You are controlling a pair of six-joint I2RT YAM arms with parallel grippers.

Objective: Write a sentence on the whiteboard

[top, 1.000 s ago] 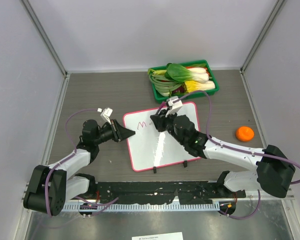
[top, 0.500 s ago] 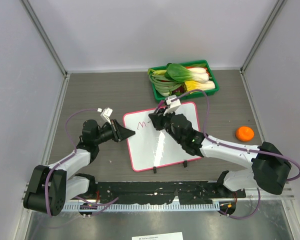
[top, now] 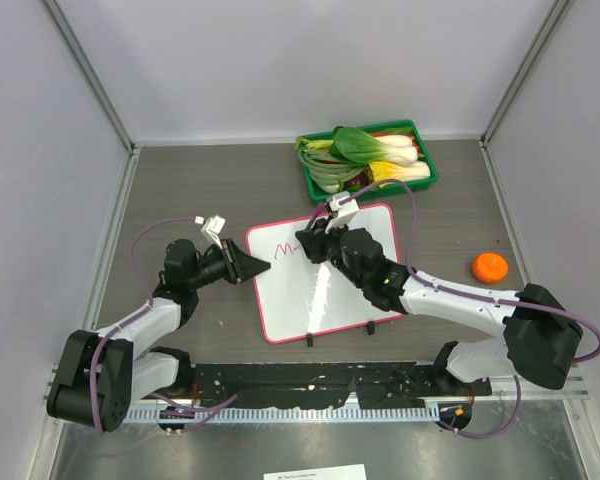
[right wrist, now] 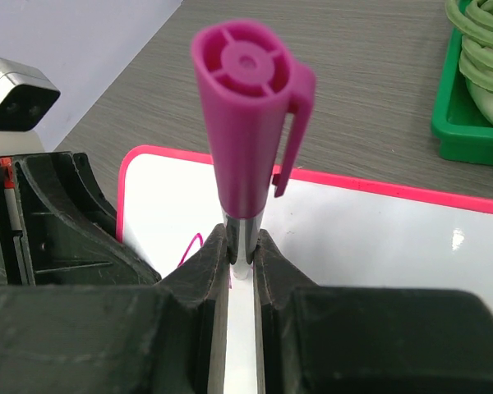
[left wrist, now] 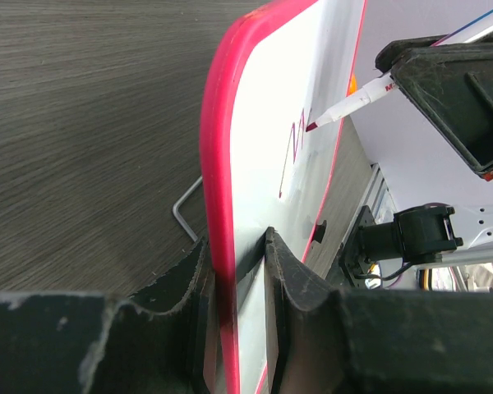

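The whiteboard (top: 330,290), white with a pink-red frame and two black feet, stands tilted on the table in the middle. My left gripper (top: 263,266) is shut on its left edge; the frame (left wrist: 218,205) sits between the fingers (left wrist: 292,279). My right gripper (top: 308,246) is shut on a marker with a magenta cap (right wrist: 245,123), held upright over the board's upper left part. The marker tip (left wrist: 312,126) touches the board beside pink strokes (top: 285,248). The strokes also show in the right wrist view (right wrist: 191,246).
A green tray (top: 426,172) of leafy vegetables stands behind the board at the back. An orange fruit (top: 489,267) lies at the right. A bent metal wire (left wrist: 183,212) lies on the table under the board's edge. Walls enclose three sides.
My right gripper with the marker has shifted slightly left and down across the board, and the pink line has grown a little. The left arm has not moved.
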